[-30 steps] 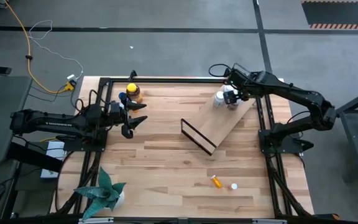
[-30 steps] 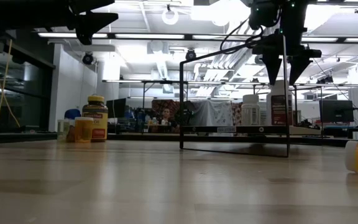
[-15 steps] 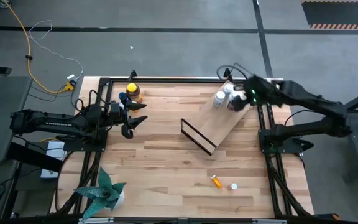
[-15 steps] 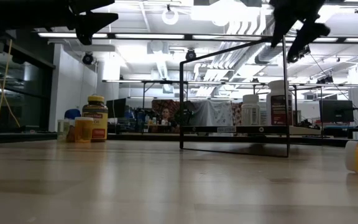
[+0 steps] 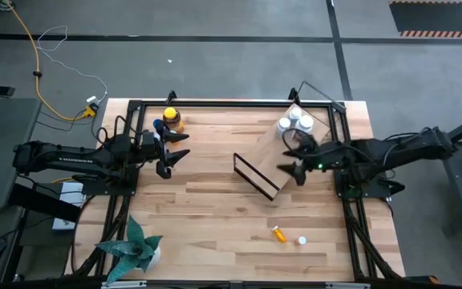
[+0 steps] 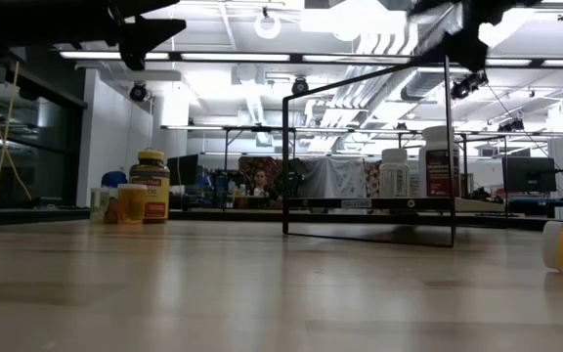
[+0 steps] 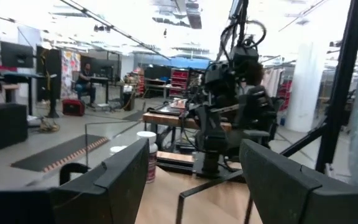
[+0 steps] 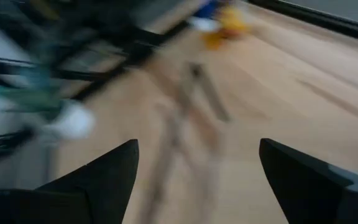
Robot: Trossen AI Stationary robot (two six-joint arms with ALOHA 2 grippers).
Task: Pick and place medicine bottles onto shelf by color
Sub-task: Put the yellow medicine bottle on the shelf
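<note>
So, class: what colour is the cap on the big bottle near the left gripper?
Yellow cap, clearest in the high view.

The right tool [image 5: 289,158] has left the white bottles [image 5: 294,121] and swung over the shelf [image 5: 275,156].

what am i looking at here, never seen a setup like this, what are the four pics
It is a robot with two dark arms at a wooden table, each ending in a two-finger gripper. One picture looks straight down, one looks level across the tabletop, and two come from cameras on the wrists.

The left gripper waits open near the table's left edge. The right gripper is open and empty over the shelf, a tilted wooden board. White bottles stand at the shelf's far end. An amber bottle and a blue one stand near the back left. A small orange bottle lies on the table with a white cap beside it. A plant sits at the front left.
</note>
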